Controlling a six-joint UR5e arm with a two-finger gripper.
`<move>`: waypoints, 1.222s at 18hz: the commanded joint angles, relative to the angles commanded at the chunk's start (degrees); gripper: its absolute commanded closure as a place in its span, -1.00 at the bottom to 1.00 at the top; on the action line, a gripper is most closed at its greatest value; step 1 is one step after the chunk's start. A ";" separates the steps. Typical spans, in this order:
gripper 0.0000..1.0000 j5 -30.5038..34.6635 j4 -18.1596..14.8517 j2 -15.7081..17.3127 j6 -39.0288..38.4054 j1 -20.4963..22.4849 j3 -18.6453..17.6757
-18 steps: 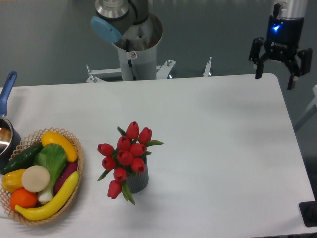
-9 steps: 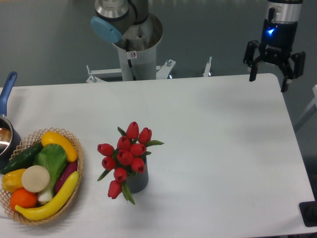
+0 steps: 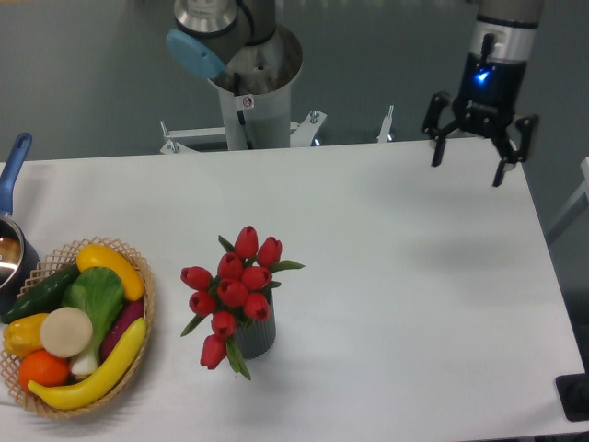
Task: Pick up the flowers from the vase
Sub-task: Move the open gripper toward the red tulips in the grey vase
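Flowers (image 3: 232, 290) in vase (image 3: 258, 337) | end effector (image 3: 467, 163) released (far corner) | writing unreadable

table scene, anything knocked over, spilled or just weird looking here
Nothing stands out. The vase stands upright on the table with the flowers in it, some buds drooping over its left side. The vegetables sit inside the basket, and the open gripper hangs apart over the far right corner.

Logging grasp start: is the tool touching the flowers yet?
Apart. The fixed camera shows the open tool over the table's far right, with bare tabletop between it and the flowers.
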 joint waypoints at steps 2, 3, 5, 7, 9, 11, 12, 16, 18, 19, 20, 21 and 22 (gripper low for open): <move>-1.00 -1.68 0.09 -0.09 -1.06 -2.01 -0.27; -1.00 -1.69 0.18 -0.09 -1.06 -2.81 -0.44; -1.00 -1.78 0.18 -0.09 -2.98 -3.86 -0.62; -1.00 -1.60 0.18 -0.70 -3.88 -5.71 -0.62; -1.00 -1.77 0.18 -0.88 -3.88 -7.47 -0.45; -1.00 -1.78 0.18 -1.05 -3.96 -8.35 -0.44; -1.00 -1.95 0.09 -0.97 -3.96 -8.53 -0.53; -1.00 -4.49 0.09 -1.05 -5.80 -10.90 -0.62; -1.00 -6.33 0.09 -1.05 -6.78 -10.99 -0.71; -1.00 -7.39 0.09 -1.05 -6.86 -10.90 -0.80; -1.00 -8.18 0.09 -1.05 -6.78 -10.99 -1.23; -1.00 -9.06 0.09 -1.14 -6.86 -10.99 -1.76; -1.00 -9.33 0.18 -1.05 -6.87 -10.99 -2.63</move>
